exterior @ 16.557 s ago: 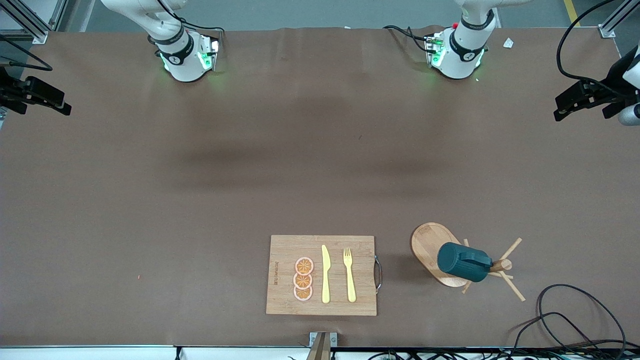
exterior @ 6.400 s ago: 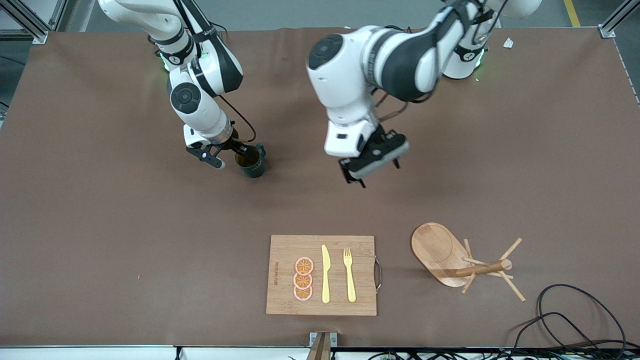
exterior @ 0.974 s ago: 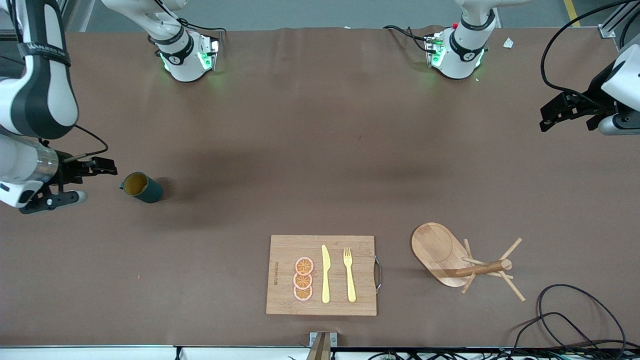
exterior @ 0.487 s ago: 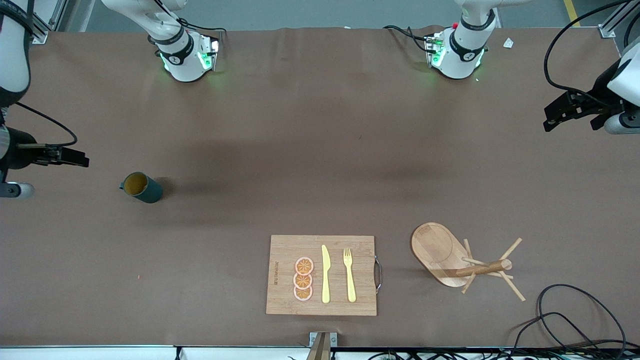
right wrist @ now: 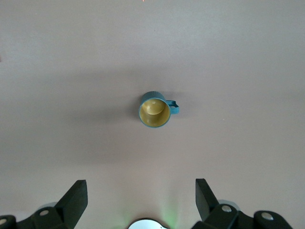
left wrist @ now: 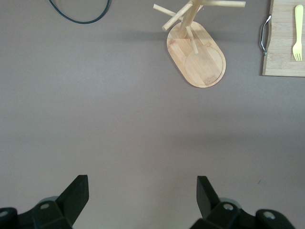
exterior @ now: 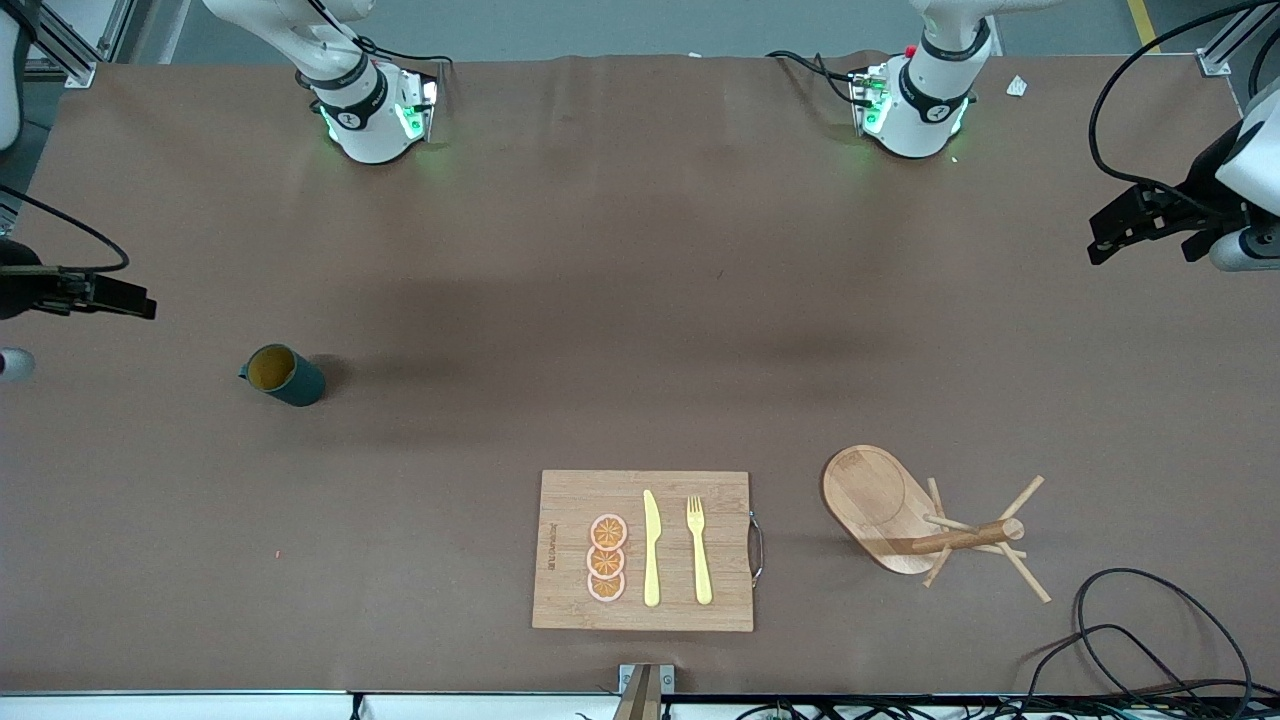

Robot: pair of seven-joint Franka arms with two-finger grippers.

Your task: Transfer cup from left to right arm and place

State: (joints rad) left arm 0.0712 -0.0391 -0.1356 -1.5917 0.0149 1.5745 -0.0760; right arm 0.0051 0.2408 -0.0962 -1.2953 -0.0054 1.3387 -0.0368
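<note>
Teal cup [exterior: 285, 374]: one, upright; three orange slices [exterior: 606, 558].

Your two arms have glossy white shells with black bands at the joints, and green lights glow at both bases. Black cables trail from the wrists. The left gripper [left wrist: 143, 202] and the right gripper [right wrist: 142, 200] each carry black, wedge-shaped fingers on dark mounts with small round screw heads.

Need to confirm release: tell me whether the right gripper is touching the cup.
Apart. In the right wrist view bare table separates the open right gripper from the upright cup; the front view shows the same gap.
</note>
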